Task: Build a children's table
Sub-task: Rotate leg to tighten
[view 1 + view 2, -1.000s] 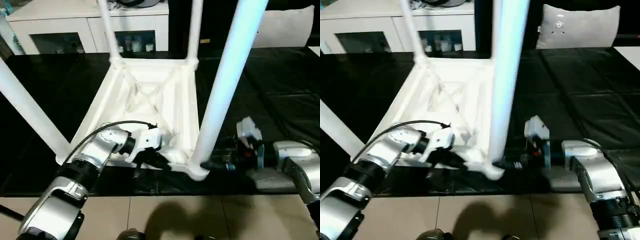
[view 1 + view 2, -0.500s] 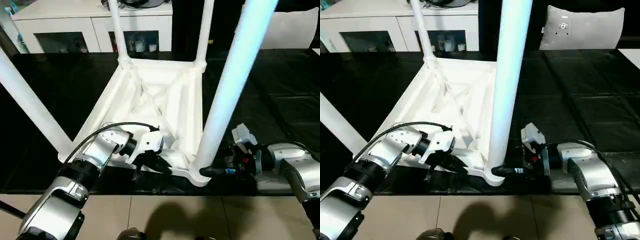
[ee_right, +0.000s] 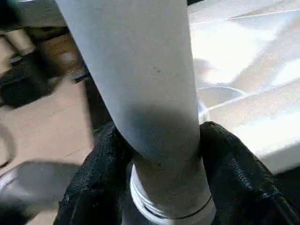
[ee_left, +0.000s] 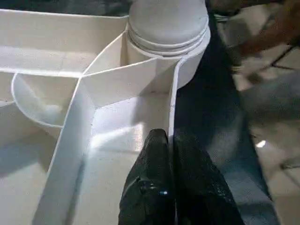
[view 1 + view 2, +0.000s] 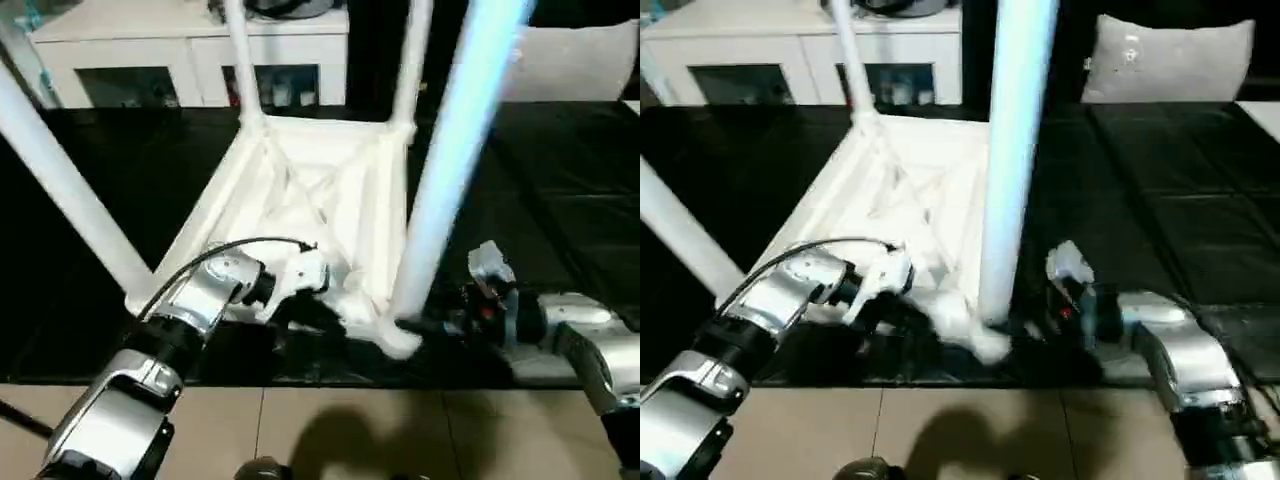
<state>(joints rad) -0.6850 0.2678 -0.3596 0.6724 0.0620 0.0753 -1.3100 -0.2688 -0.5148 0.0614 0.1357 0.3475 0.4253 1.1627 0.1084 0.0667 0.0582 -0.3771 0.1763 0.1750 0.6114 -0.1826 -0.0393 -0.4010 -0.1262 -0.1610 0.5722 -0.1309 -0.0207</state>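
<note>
Table: upturned white ribbed plastic children's table, light, stiff, slick.
Left claw: clenched on rim wall.
Right claw: grasping near tapered white leg low by its socket.

Left tool pinched tight; right tool fingers clasping, arms low.

four upright legs fence the upturned table top; open ribbed middle between them reachable from above; cabinet blocks far side.

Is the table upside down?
Yes. The table top lies ribbed side up on the black mat, and its legs point upward.
</note>
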